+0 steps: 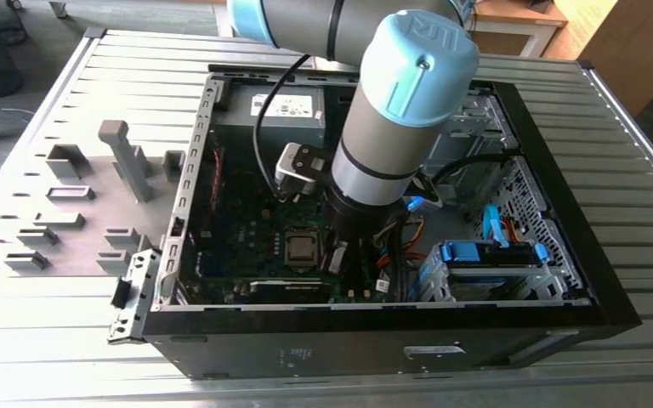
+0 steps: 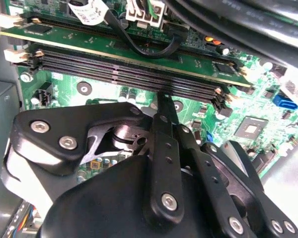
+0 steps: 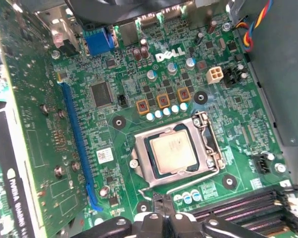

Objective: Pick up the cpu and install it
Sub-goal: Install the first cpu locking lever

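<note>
Grey ribbed metal table [image 1: 54,340] carries an open computer case [image 1: 383,340], and the robot arm [image 1: 400,119] reaches down into this case from above. On the green motherboard [image 3: 223,99], the cpu [image 3: 173,150] lies flat inside the metal-framed socket [image 3: 139,171], with its silvery top uncovered; in the exterior view it appears as a small square [image 1: 302,248] just beside the arm, on the exterior view's left. The gripper [image 2: 164,106] hangs over the board near the black memory slots [image 2: 129,74], holding nothing, and its thin fingers [image 2: 165,144] look pressed together at the tip.
</note>
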You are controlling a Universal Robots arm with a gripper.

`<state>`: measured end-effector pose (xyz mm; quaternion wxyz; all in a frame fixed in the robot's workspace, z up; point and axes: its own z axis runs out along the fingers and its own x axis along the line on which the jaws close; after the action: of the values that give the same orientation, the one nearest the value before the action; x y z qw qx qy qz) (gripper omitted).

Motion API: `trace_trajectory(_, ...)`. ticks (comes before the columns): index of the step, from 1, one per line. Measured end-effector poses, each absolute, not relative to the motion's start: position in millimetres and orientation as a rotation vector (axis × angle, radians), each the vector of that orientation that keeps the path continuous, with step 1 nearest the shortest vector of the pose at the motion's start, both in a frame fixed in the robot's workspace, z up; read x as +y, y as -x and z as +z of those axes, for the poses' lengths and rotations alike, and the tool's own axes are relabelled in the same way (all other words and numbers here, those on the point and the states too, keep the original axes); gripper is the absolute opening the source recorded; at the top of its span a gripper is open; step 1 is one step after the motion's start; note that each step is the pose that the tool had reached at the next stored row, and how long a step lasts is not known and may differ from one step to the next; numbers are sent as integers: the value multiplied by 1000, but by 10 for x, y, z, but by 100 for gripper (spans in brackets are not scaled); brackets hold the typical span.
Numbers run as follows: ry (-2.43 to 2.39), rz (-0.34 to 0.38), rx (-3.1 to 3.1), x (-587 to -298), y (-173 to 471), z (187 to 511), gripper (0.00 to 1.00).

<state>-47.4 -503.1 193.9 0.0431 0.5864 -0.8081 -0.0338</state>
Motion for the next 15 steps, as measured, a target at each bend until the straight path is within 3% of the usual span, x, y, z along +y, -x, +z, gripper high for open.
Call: trace_trajectory(15,-1793,-103,-2471,-4991,504,2085,11)
